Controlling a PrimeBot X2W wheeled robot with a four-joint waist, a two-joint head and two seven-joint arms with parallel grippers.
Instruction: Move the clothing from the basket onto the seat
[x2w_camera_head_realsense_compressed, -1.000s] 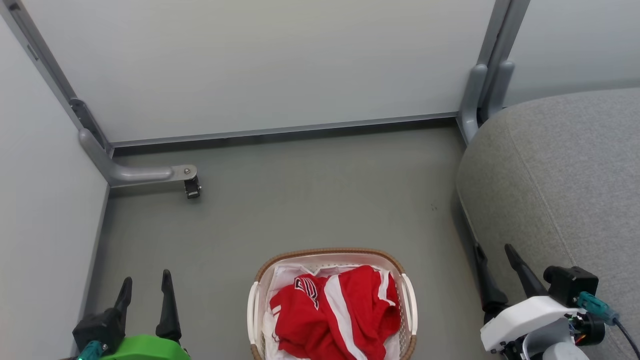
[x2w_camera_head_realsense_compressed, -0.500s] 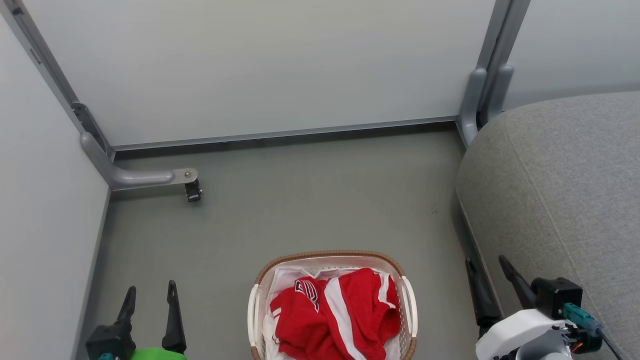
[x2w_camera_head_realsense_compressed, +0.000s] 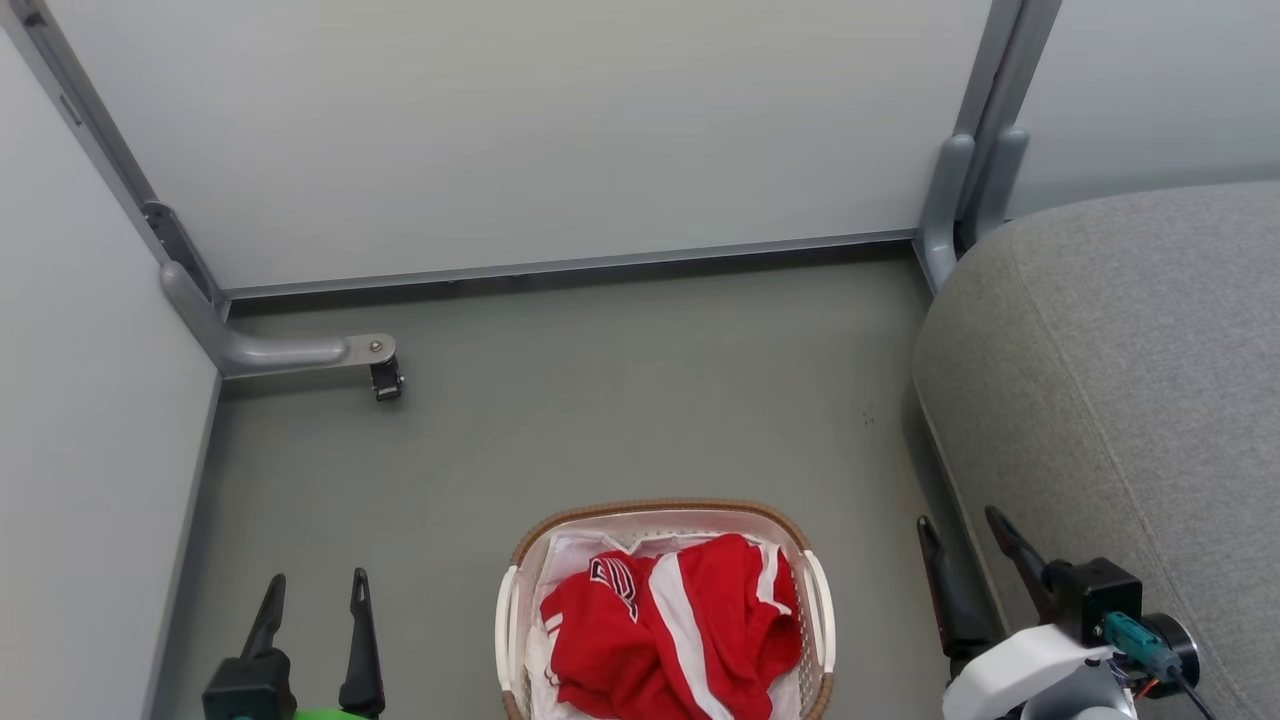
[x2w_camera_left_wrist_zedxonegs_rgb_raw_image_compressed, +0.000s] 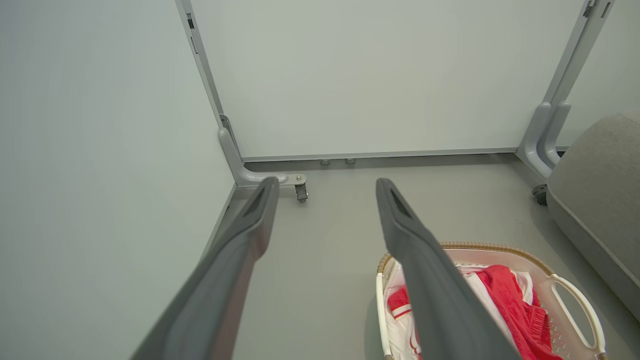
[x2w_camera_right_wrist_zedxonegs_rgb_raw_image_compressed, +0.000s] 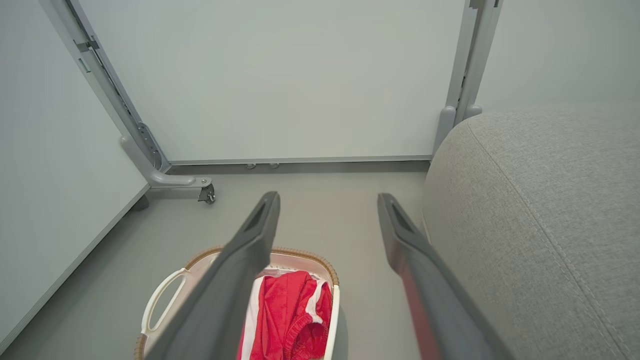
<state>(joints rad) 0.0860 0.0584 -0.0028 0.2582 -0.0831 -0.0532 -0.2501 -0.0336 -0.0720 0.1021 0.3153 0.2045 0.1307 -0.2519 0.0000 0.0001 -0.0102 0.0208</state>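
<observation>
Clothing: red, heaped inside basket on floor. Seat: right of basket. Left gripper: left of basket, jaws wide. Right gripper: right of basket, jaws wide.

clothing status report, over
Left gripper open, right gripper open, both empty. Clothing heaped in basket, untouched. Seat at right, nothing blocking the way.

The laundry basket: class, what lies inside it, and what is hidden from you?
Inside the basket, crumpled red clothing with white stripes lies on a white liner. Whatever sits beneath the clothing is covered.
</observation>
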